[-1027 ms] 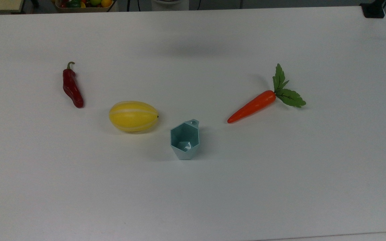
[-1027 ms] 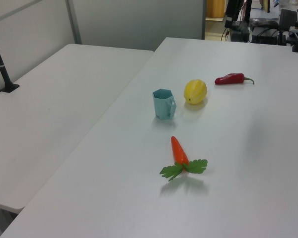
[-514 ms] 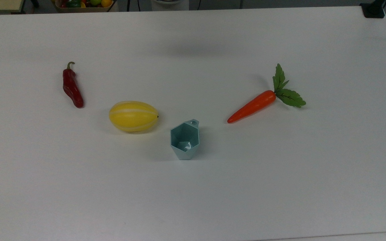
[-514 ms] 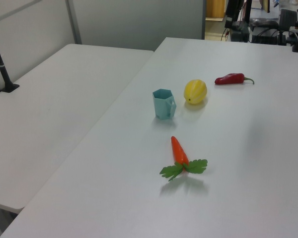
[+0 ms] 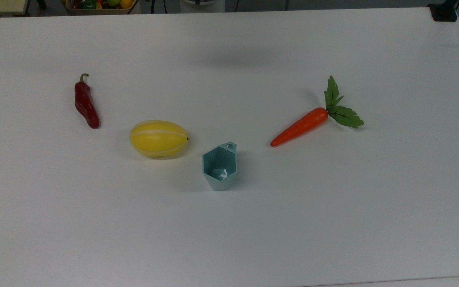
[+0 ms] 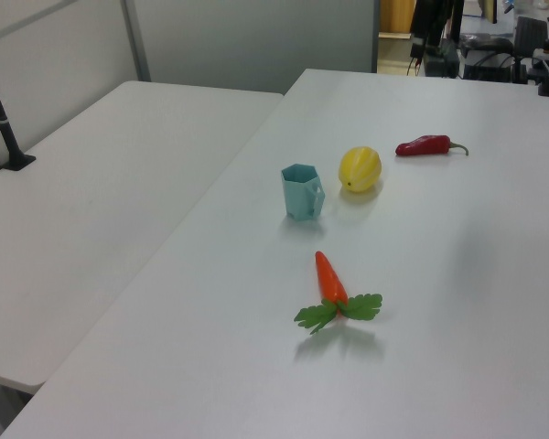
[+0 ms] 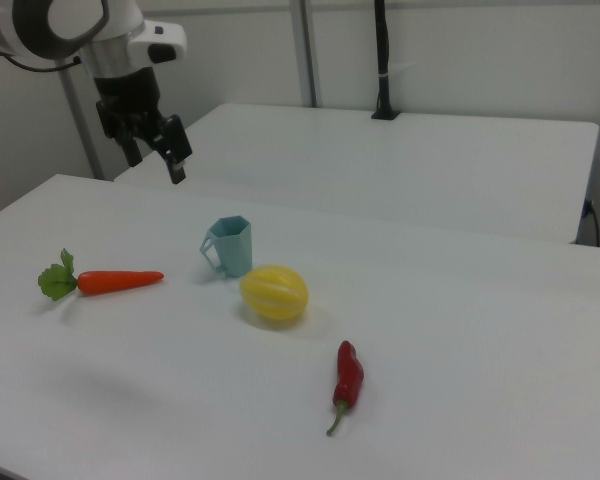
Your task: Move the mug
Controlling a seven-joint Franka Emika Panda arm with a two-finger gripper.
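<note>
My arm (image 7: 75,25) is glossy white, built of rounded segments, with a dark grey ring around one joint and a thin black cable trailing off it. Below the white wrist flange sits my black hand, ending in my gripper (image 7: 155,150) with two dark, blocky fingers (image 7: 176,148).

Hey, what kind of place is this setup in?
Probably a robotics lab: a robot arm's gripper hangs above a plain white table laid out with a teal mug, a yellow melon, a carrot and a red chili.
</note>
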